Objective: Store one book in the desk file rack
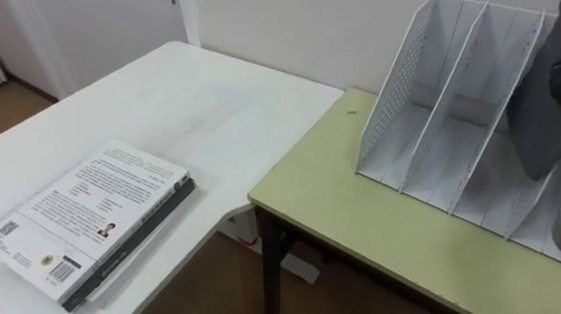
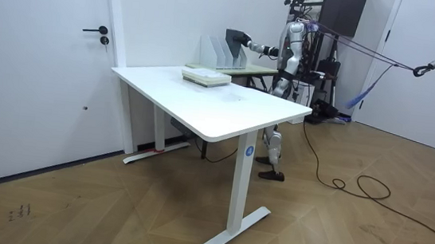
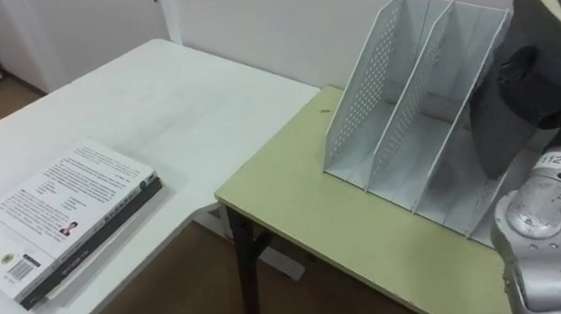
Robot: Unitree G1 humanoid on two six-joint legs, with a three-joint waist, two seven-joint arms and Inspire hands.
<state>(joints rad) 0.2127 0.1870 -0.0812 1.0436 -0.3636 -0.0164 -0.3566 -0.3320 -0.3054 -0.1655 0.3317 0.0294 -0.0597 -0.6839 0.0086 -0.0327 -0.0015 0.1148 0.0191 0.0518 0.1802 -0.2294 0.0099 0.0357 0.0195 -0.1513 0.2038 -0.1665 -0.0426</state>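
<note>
A white perforated file rack [image 3: 396, 98] with several slots stands on the green desk [image 3: 315, 214], to my right. My right hand [image 3: 544, 94] is shut on a dark book [image 3: 504, 124] and holds it upright at the rack's right-hand slot. The book's lower edge dips between the dividers; whether it rests on the bottom I cannot tell. In the left eye view the same book [image 1: 547, 106] covers the rack's [image 1: 438, 114] right end. The room view shows me standing behind the green desk, arm stretched toward the rack [image 2: 218, 52] with the book [image 2: 234, 37].
A small stack of books [image 1: 90, 217] with a white printed cover on top lies on the white table [image 1: 206, 103] to my left. The white table stands up against the green desk. A door [image 2: 55, 58] is in the wall on the room view's left.
</note>
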